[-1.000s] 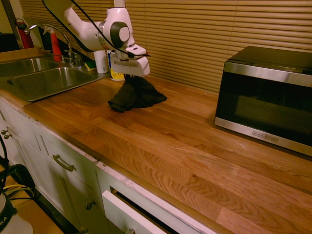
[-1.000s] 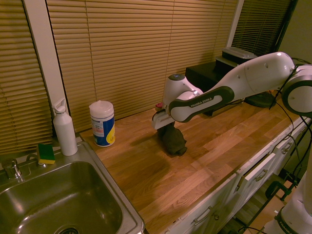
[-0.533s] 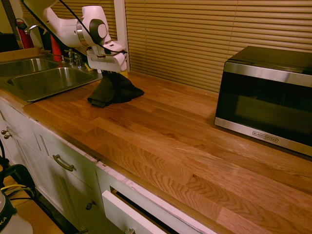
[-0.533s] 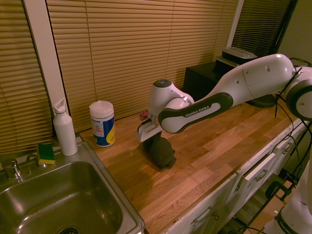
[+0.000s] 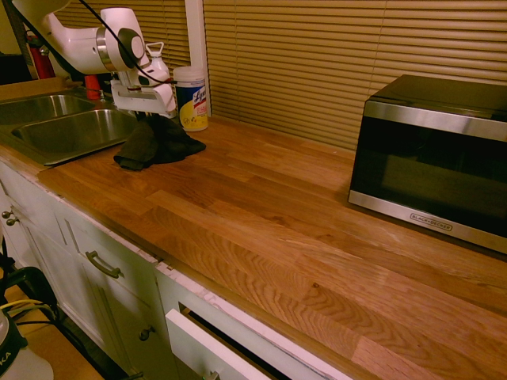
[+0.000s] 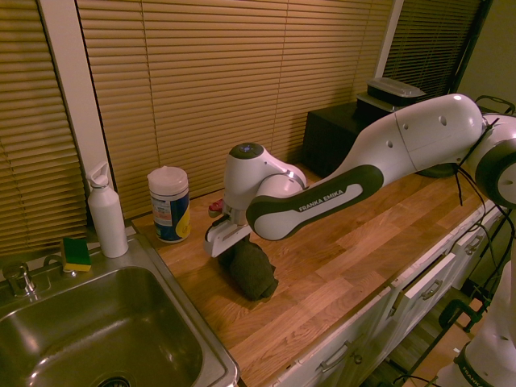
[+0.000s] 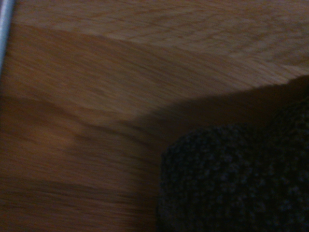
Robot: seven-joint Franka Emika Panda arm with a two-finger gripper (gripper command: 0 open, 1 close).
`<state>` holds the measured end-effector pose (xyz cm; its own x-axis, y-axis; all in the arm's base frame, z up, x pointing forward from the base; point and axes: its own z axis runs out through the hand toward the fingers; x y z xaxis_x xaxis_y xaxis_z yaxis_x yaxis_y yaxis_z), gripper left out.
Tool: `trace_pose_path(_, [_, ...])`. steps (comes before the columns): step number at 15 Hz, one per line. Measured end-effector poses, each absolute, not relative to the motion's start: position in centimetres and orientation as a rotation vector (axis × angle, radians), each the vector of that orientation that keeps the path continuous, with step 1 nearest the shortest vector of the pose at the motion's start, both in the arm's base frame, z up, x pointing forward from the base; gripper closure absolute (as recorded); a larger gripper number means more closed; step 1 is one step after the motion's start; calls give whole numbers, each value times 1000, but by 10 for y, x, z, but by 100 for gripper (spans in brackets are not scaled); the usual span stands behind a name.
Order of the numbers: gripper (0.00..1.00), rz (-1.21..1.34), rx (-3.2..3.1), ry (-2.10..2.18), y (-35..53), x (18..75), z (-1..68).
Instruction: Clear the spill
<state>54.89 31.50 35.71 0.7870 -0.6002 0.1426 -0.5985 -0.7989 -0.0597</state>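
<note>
Dark cloth [image 5: 154, 142] is hanging bunched from your hand [image 5: 145, 113], which is clamped together on its top while the lower folds are dragging on the wooden bench [image 5: 277, 214]. Over the last second you have been sweeping it along the bench from near the middle toward the sink [image 5: 63, 127], and it is now sitting just beside the sink's rim. That looks like a wiping pass running toward its end. The spill itself is not showing in any view; it may be lying under the cloth or already wiped, and you cannot tell which. A wipes canister [image 5: 191, 97] is standing close behind the cloth, a white bottle [image 6: 106, 211] and sponge [image 6: 76, 254] are waiting by the sink, and a microwave [image 5: 432, 158] is sitting well apart.
</note>
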Motion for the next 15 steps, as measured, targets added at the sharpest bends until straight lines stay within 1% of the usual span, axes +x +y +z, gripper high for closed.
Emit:
trace_pose_path(4, [100,-237,-2973,977,342,549,350])
trace_pose_path(5, [0,-236,-2981,974,346,550,348])
trace_pose_path(15, [0,-250,-2995,960,359,549,347])
